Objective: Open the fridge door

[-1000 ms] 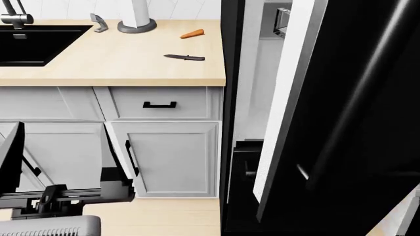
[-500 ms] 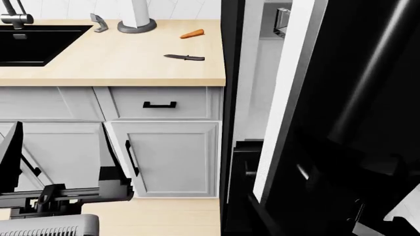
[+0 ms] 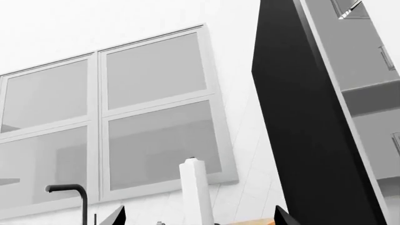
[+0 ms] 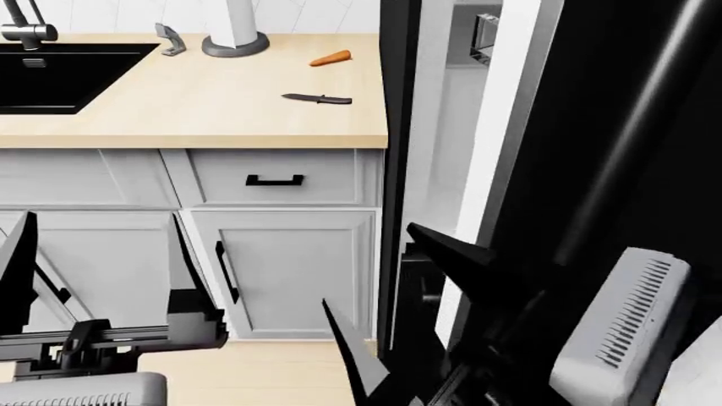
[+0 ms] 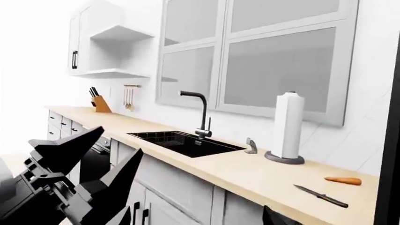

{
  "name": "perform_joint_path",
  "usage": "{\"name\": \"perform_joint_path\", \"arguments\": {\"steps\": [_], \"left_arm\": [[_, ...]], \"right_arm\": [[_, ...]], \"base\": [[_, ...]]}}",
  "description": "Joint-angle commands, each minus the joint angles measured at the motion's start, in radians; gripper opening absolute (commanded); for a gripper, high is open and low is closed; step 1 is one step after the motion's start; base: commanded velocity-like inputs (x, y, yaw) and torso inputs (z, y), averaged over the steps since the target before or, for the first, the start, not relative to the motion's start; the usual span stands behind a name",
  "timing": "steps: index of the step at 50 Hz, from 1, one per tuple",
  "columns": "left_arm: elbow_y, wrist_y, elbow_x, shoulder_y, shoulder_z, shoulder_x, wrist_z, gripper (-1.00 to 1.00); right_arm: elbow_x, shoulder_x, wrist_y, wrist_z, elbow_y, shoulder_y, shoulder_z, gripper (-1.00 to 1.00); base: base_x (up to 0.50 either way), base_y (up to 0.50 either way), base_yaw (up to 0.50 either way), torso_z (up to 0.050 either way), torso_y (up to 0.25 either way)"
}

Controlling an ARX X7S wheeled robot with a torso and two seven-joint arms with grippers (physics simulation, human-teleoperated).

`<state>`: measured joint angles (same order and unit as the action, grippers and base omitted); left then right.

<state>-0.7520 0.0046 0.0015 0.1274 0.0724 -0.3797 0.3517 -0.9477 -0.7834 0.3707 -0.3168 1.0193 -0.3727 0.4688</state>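
Note:
The fridge door [image 4: 615, 144], a glossy black panel with a long black bar handle [image 4: 645, 110] and a white inner edge [image 4: 496, 169], stands swung open at the right, and the pale fridge interior [image 4: 451, 127] shows beside it. My right gripper [image 4: 367, 264] is open, low in front of that gap. One finger is near the door's inner edge, the other is before the grey cabinet, and nothing is between them. My left gripper [image 4: 101, 254] is open and empty at the lower left, fingers pointing up. In the wrist views both the left gripper [image 3: 198, 216] and the right gripper [image 5: 198, 218] hold nothing.
A wooden counter [image 4: 203, 110] left of the fridge carries a knife [image 4: 318, 99], a carrot [image 4: 331, 58], a paper towel stand [image 4: 235, 41] and a black sink [image 4: 57, 76]. Grey cabinet doors [image 4: 299, 271] and a drawer [image 4: 274, 179] lie below it. The fridge's black body [image 3: 300, 117] rises beside my right gripper.
My right arm has risen into the head view from the lower right, its open gripper now before the fridge gap. The door and left arm have barely moved.

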Motion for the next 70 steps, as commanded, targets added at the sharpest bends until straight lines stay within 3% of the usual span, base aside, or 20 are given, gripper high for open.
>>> {"name": "perform_joint_path", "arguments": {"steps": [1,12,36,44,70], "left_arm": [[0.004,0.0,-0.004,-0.004,0.001,-0.002,0.003,1.0],[0.005,0.007,-0.005,0.002,0.0,-0.005,0.008,1.0],[0.009,0.009,-0.009,0.002,0.005,-0.012,0.013,1.0],[0.009,0.009,-0.013,0.003,0.004,-0.015,0.015,1.0],[-0.007,0.022,-0.033,0.033,-0.016,-0.029,0.025,1.0]], "right_arm": [[-0.08,0.097,0.18,-0.169,-0.008,-0.171,0.122,1.0],[-0.194,0.211,0.325,-0.347,-0.096,-0.306,0.178,1.0],[-0.336,0.427,0.454,-0.581,-0.32,-0.499,0.208,1.0],[-0.353,0.477,0.478,-0.595,-0.355,-0.528,0.241,1.0],[-0.347,0.622,0.498,-0.629,-0.772,-0.68,0.242,1.0]], "base": [[0.0,0.0,0.0,0.0,0.0],[0.0,0.0,0.0,0.0,0.0],[0.0,0.0,0.0,0.0,0.0],[0.0,0.0,0.0,0.0,0.0],[0.0,0.0,0.0,0.0,0.0]]}}
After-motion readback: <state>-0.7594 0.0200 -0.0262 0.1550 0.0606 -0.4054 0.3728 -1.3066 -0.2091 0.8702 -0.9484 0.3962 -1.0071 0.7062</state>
